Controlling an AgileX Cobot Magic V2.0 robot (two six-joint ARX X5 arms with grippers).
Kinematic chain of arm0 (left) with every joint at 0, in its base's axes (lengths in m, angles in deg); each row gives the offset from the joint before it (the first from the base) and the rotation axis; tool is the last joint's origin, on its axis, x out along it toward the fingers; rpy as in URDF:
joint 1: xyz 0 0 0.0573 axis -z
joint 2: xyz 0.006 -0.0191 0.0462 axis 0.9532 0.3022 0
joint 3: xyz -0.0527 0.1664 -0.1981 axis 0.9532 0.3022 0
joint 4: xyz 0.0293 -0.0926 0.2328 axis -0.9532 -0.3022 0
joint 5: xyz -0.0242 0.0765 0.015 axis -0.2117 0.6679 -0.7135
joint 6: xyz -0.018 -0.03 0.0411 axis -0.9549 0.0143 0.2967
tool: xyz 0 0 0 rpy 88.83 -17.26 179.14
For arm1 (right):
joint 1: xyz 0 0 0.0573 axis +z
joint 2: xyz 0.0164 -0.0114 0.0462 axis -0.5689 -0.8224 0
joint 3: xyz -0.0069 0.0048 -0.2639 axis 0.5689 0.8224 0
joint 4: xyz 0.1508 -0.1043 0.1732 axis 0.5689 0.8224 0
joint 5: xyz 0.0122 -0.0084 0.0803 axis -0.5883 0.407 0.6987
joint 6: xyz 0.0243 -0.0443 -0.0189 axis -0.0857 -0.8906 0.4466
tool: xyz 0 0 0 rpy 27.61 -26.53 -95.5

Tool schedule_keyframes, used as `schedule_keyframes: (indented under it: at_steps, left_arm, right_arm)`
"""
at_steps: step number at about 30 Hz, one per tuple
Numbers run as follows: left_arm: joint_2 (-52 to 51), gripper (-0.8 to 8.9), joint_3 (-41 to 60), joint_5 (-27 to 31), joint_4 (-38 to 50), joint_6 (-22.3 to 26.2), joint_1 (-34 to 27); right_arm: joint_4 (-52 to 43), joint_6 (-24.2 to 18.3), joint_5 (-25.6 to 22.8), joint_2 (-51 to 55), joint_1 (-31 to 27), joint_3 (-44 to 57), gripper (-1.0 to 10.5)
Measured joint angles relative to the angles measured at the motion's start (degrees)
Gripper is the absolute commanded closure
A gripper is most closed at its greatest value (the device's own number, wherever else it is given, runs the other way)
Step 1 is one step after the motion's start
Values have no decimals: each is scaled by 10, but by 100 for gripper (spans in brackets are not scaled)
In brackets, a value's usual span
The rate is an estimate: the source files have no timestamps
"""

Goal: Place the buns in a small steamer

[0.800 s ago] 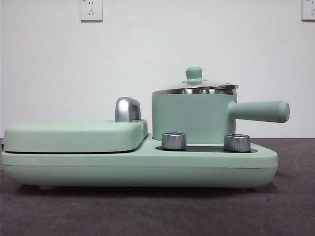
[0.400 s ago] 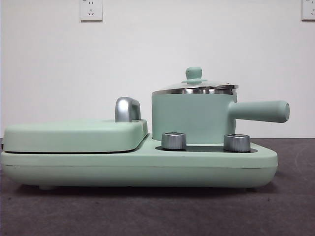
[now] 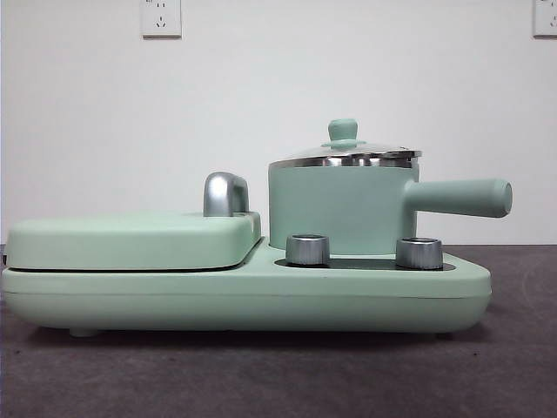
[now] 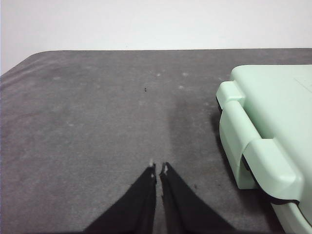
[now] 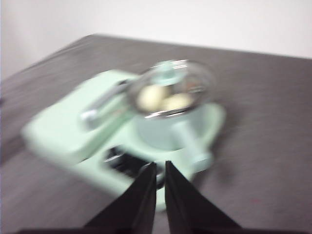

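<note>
While both buns (image 5: 161, 99) lie inside the lidded small steamer (image 3: 344, 205) on the right of the cooker base (image 3: 261, 292), my right pincer (image 5: 160, 168) hangs above, jaws together; my left pincer (image 4: 159, 170), likewise closed, is over bare tabletop (image 4: 87, 126).

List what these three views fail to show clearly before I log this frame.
- Buns: in the right wrist view, only blurred pale shapes through the lid; shapes unreadable. In the front view, the small steamer wall hides them.
- Griddle lid: cut off by the left wrist picture's edge.
- Left gripper and right gripper: jaws nearly together, holding nothing; absent from the front view.
</note>
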Motion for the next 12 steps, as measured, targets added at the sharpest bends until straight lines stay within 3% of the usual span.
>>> schedule_keyframes:
  at_steps: [6, 12]
  left_arm:
    - [0, 792, 0, 0, 0, 0, 0]
    - [0, 792, 0, 0, 0, 0, 0]
  right_arm:
    - [-208, 0, -47, 41, -117, 184, 919]
    - [-256, 0, -122, 93, -185, 321, 919]
